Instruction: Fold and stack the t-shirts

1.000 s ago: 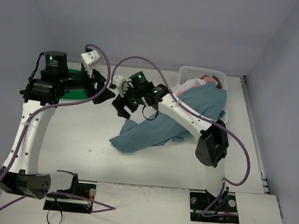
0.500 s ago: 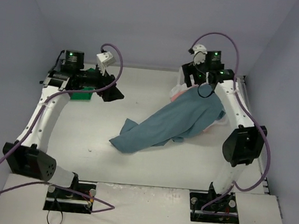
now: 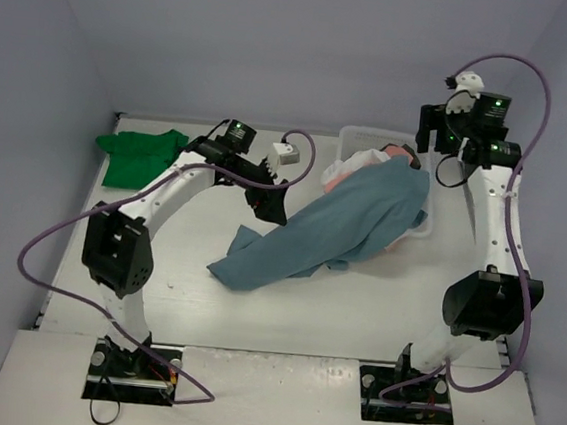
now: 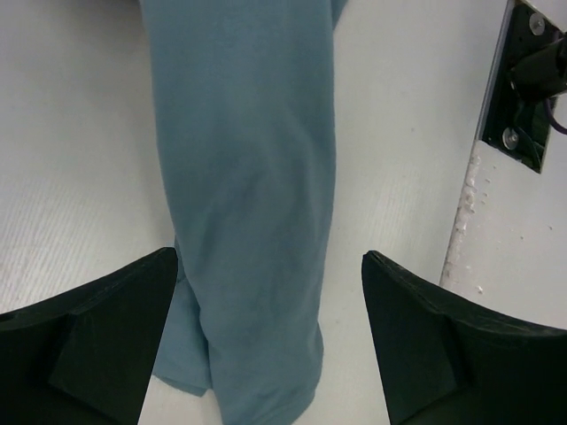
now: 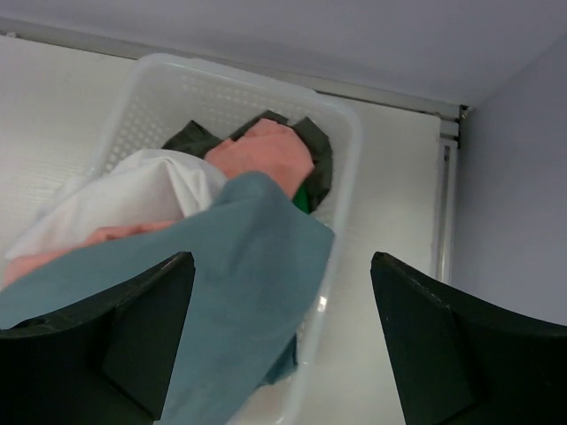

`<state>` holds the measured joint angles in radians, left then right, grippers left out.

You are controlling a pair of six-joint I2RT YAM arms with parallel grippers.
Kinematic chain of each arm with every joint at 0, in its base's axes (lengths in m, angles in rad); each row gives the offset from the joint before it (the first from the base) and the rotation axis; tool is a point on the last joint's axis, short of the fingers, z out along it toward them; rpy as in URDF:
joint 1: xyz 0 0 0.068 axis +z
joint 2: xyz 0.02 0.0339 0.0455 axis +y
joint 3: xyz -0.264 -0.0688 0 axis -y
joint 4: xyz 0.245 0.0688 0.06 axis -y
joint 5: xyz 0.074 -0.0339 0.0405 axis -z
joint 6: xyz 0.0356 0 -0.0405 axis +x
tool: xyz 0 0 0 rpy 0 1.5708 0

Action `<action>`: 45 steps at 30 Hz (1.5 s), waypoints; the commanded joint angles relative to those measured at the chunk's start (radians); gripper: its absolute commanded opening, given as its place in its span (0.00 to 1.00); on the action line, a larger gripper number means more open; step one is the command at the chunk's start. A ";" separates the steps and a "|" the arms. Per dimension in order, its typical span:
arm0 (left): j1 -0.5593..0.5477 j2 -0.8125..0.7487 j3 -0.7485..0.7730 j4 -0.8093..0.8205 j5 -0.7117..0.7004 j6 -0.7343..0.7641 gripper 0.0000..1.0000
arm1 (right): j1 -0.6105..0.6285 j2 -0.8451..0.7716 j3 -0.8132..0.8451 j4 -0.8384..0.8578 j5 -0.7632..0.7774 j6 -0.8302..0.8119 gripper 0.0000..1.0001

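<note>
Green t-shirt [image 3: 138,154]: one; teal t-shirt [image 3: 334,232]: one; basket [image 3: 372,132]: one.

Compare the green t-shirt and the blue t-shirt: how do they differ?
The green t-shirt is bright green; the blue t-shirt is dull grey-blue. The green t-shirt lies compact, wholly on the table; the blue t-shirt stretches long from the basket onto the table. Both are plain soft cloth.

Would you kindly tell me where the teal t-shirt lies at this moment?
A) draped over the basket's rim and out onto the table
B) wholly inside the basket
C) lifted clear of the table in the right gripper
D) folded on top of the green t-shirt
A: the teal t-shirt hangs over the rim of the white basket and stretches out across the table.
</note>
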<state>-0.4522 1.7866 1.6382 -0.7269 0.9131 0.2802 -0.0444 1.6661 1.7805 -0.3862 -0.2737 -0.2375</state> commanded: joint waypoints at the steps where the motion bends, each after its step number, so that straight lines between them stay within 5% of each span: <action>1: 0.001 0.032 0.092 0.052 -0.005 0.008 0.79 | -0.075 -0.080 -0.004 0.029 -0.097 0.040 0.78; 9: -0.016 0.230 0.190 0.208 -0.066 -0.042 0.79 | -0.186 -0.164 -0.082 0.026 -0.268 0.072 0.78; 20: -0.063 0.376 0.288 0.262 0.043 -0.157 0.78 | -0.203 -0.161 -0.128 0.029 -0.306 0.060 0.77; 23: -0.074 0.370 0.291 0.254 0.053 -0.165 0.67 | -0.204 -0.144 -0.133 0.032 -0.318 0.063 0.76; 26: -0.079 0.361 0.310 0.213 0.064 -0.153 0.41 | -0.204 -0.134 -0.139 0.036 -0.332 0.070 0.75; 27: -0.079 0.362 0.337 0.164 0.052 -0.132 0.15 | -0.204 -0.129 -0.145 0.040 -0.349 0.075 0.74; 31: -0.079 0.364 0.408 0.023 0.017 -0.075 0.00 | -0.204 -0.124 -0.162 0.055 -0.363 0.089 0.73; 40: -0.074 0.243 0.443 -0.045 -0.123 -0.050 0.00 | -0.204 -0.140 -0.214 0.107 -0.406 0.106 0.72; 45: -0.054 0.194 0.633 -0.074 -0.154 -0.107 0.00 | -0.198 -0.155 -0.250 0.136 -0.410 0.110 0.72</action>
<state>-0.5297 2.1147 2.1098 -0.8024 0.7887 0.1982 -0.2424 1.5494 1.5421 -0.3321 -0.6479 -0.1444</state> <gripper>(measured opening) 0.006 0.718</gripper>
